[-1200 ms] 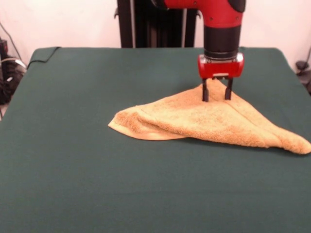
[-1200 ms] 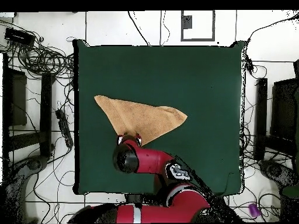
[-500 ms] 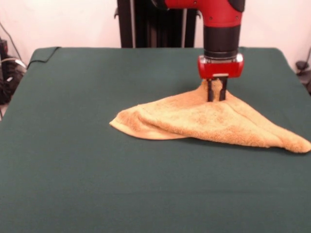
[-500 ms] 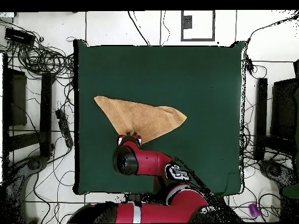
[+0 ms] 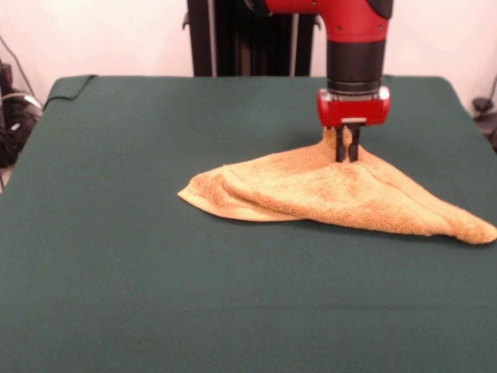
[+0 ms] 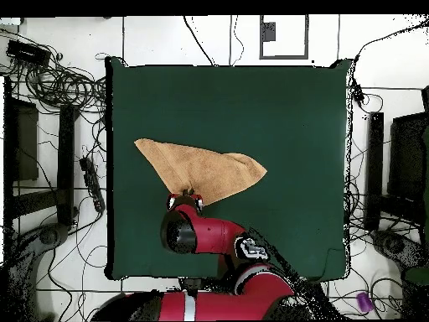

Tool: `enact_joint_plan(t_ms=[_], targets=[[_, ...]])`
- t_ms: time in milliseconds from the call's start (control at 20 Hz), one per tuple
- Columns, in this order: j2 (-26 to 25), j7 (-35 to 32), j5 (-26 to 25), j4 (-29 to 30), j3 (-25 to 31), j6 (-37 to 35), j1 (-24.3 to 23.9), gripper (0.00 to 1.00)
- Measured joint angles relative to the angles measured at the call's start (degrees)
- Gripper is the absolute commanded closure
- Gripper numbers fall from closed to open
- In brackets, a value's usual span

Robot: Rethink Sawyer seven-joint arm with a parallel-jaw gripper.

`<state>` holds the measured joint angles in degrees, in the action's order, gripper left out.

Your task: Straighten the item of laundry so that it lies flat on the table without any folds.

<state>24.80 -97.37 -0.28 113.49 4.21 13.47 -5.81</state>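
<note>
Pincer [image 5: 347, 153] pinched narrow on peak of folded orange-tan terry towel [image 5: 326, 194], mid dark green cloth tabletop [image 5: 155, 295]. Risk: thin grip slipping on lift, fold left in place.

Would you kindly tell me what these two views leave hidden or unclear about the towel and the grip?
- Overhead view: the arm covers the end effector and the towel corner beneath it.
- Front view: the towel's underside layers are hidden by its folded top layer; no label shows.
- Front view: the fingers are shut on a raised peak, but how many layers they pinch cannot be told.
- Front view: the towel's right tip meets the frame edge.
</note>
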Motion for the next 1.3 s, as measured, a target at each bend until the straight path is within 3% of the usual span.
enact_joint_plan(t_ms=[700, 1300], targets=[[0.50, 0.00, 1.44, -0.05, -0.75, -1.25, 1.08, 1.00], [6.24, 0.00, 7.24, -2.56, -3.01, -19.05, 5.04, 1.00]])
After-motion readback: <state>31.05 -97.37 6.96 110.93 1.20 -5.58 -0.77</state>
